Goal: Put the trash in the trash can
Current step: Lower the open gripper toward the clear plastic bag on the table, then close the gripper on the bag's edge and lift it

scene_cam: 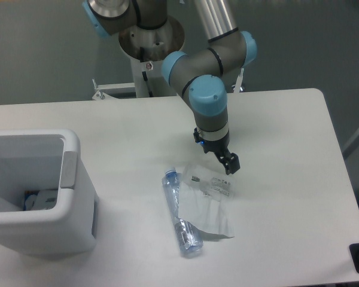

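Low in the frame's centre, the crushed clear plastic bottle with a blue cap lies beside the flat crinkled clear plastic bag with a small white label. The boxy white plastic bin stands at lower left. Above the bag's upper edge hovers the black two-finger gripper, seen edge-on, so its opening cannot be told. This looks like the approach; next it needs a descent onto the bag.

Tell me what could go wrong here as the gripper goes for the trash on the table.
The bag lies flat on the table, so the gripper above its top edge may close on nothing or scrape the surface. The bag also overlaps the bottle, so lifting it could drag or roll that along. The bin is far to the side; limp plastic might slip free in transit.
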